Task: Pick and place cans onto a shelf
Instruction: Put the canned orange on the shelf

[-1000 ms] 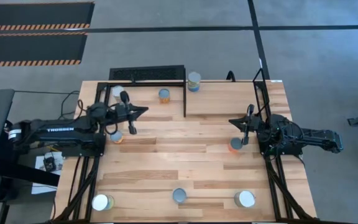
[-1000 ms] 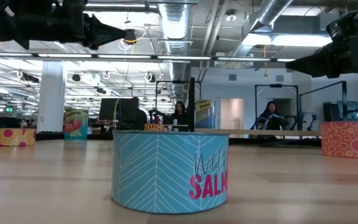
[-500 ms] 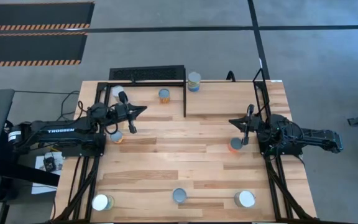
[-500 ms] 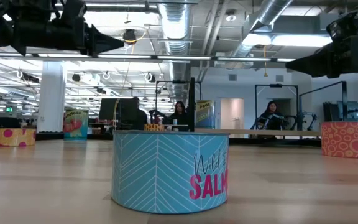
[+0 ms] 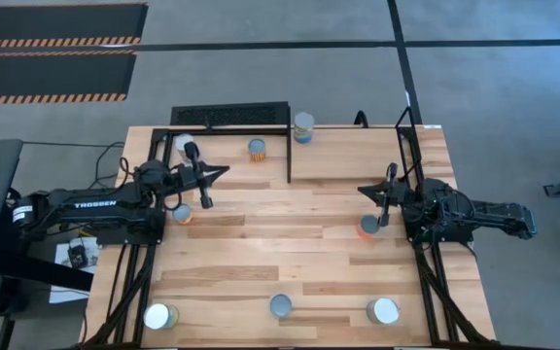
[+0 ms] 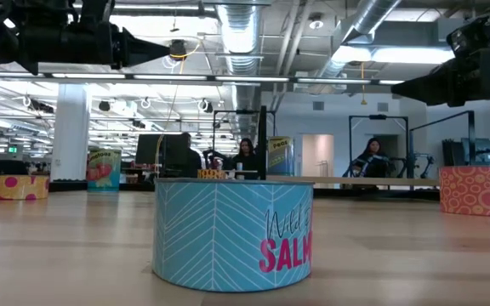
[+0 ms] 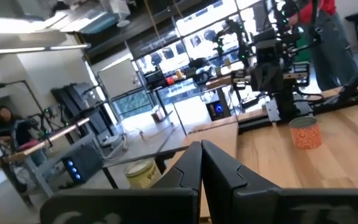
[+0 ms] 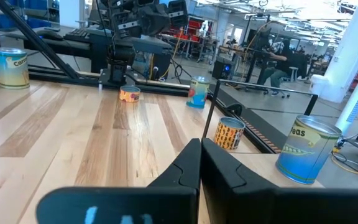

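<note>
— Eight cans on view. What has moved in the last second?
— Hardly anything. Your left gripper (image 5: 220, 172) has slid back a touch toward its own base. It hangs over the table to the left of the shelf (image 5: 224, 156) with its fingers pressed together on nothing. An orange can (image 5: 181, 214) stands on the table well to the left of the shelf, under that arm.

— And on the shelf itself?
— A white can (image 5: 184, 143) sits on the tabletop to its left, and an orange-labelled can (image 5: 257, 149) nearer to it. A blue-and-green can (image 5: 303, 126) stands just to the right of the shelf's left post, at the back of the board.

— The other side?
— Your right gripper (image 5: 363, 189), just in front of the right part of the shelf, has not stirred. Its fingers are closed and empty, with a second orange can (image 5: 368, 226) just beside them. Well in front of the shelf stand a pale-topped can (image 5: 159, 316), the blue salmon tin (image 5: 280, 305) and another pale-topped can (image 5: 384, 311).

— So where does that leave you?
— Between picks, I'd judge. Neither arm carries a can, and each must open its fingers before it can take the orange one nearest it.
</note>
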